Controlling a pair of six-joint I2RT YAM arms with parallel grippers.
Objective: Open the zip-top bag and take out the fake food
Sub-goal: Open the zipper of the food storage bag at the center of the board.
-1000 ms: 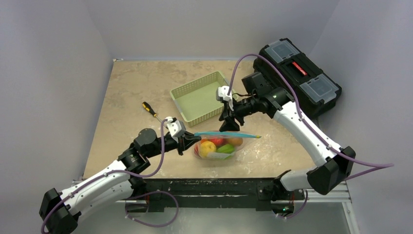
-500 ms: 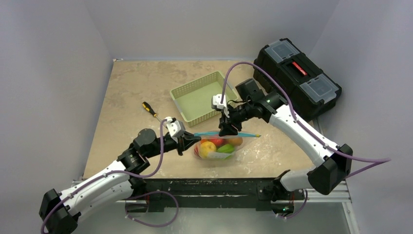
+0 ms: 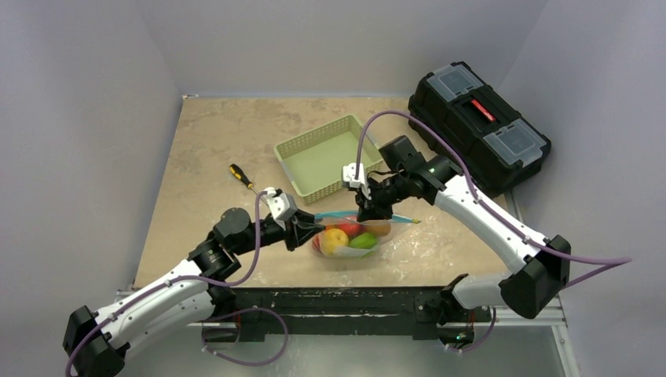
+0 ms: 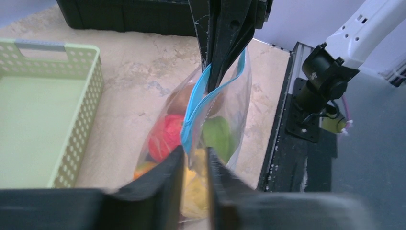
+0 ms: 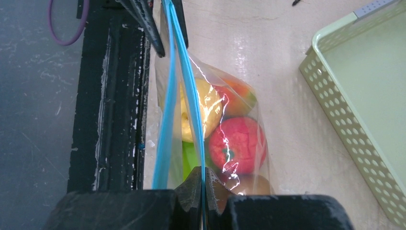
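Note:
The zip-top bag (image 3: 350, 238) stands near the table's front edge, its light-blue zipper strip (image 3: 393, 217) on top. It holds the fake food: red (image 5: 237, 141), yellow (image 5: 203, 108), green (image 5: 187, 155), orange and brown pieces. My right gripper (image 3: 367, 214) comes from above and is shut on one lip of the strip (image 5: 203, 175). The other lip (image 5: 165, 120) stands apart from it, so the mouth gapes. My left gripper (image 3: 305, 230) is at the bag's left end. In the left wrist view its jaws (image 4: 195, 160) stand slightly apart with the strip's end (image 4: 189, 139) between them.
A green basket (image 3: 314, 133) stands just behind the bag, empty. A black toolbox (image 3: 479, 122) is at the back right. A yellow-and-black screwdriver (image 3: 241, 177) lies left of the basket. The table's black front rail (image 5: 119, 96) is close beside the bag.

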